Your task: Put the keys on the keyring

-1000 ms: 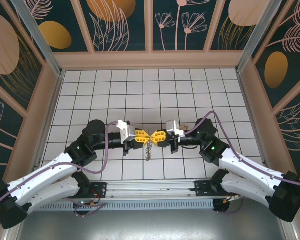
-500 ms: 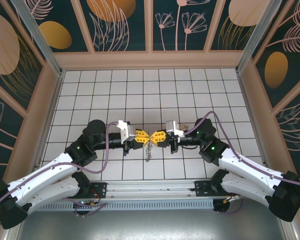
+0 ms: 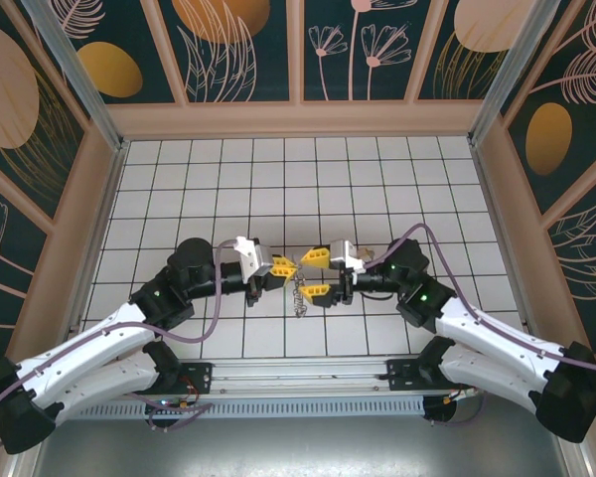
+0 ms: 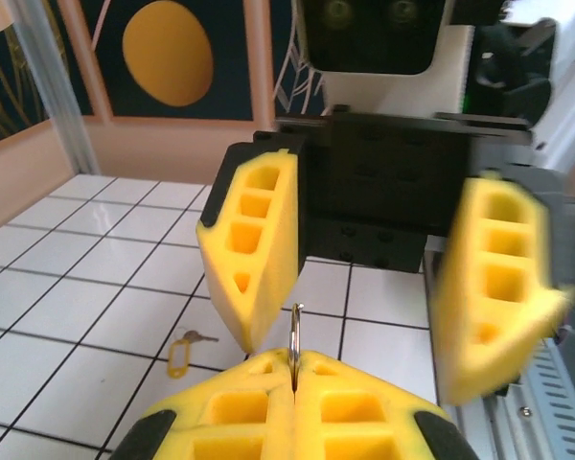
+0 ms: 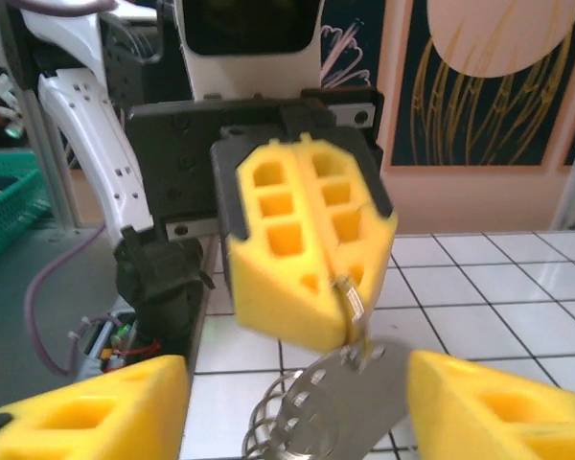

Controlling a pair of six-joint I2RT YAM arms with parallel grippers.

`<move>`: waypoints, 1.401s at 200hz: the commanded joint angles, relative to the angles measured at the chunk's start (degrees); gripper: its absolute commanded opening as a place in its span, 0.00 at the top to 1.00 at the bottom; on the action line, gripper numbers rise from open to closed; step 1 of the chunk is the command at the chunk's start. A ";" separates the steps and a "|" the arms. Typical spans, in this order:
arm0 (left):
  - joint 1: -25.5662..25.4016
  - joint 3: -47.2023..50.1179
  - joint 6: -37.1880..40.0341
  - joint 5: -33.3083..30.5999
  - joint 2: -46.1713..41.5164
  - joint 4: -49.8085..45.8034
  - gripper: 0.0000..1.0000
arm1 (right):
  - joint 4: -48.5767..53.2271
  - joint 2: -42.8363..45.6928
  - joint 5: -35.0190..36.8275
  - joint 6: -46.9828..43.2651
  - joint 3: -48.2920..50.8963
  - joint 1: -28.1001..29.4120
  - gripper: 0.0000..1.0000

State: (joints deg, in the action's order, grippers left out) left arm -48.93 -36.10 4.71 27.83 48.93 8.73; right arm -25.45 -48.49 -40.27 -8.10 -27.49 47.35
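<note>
Left wrist view: the left end effector [image 4: 294, 372] clamps the thin keyring [image 4: 294, 331] upright, the right end effector [image 3: 309, 274] gapes wide opposite, and a gold key [image 4: 184, 348] lies on the table [image 4: 77, 251]; threading appears pending, so fetching that key probably comes next.

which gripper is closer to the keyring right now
Left. The left gripper is shut on the keyring, its thin ring pinched between the fingertips. The right gripper faces it, open, its fingers spread to either side of the ring.
</note>
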 commanded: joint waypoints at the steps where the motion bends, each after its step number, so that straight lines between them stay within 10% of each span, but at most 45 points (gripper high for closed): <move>1: -0.15 -0.28 0.19 -3.85 0.10 1.68 1.00 | 1.62 6.37 5.71 4.30 2.47 0.07 0.28; 55: -0.20 3.51 -3.56 -5.31 0.29 6.17 1.00 | 19.54 12.88 20.56 12.54 -1.27 -7.36 0.20; 128: -0.18 10.00 -8.12 -12.97 -4.46 10.82 1.00 | 40.73 -3.91 38.95 16.61 -12.23 -19.58 0.26; 178: -0.15 10.51 -8.69 -12.25 -2.41 12.05 1.00 | 44.55 -15.95 37.21 12.74 -17.76 -26.59 0.07; 280: -0.18 12.68 -10.54 -3.79 -0.34 19.36 1.00 | 43.21 -34.85 27.70 4.64 -20.09 -34.94 0.41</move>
State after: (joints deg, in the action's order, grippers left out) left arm -48.93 -24.36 -3.99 19.70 47.79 22.26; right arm 18.26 -81.17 -10.92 -1.13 -45.19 13.04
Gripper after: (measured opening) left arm 0.043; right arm 0.603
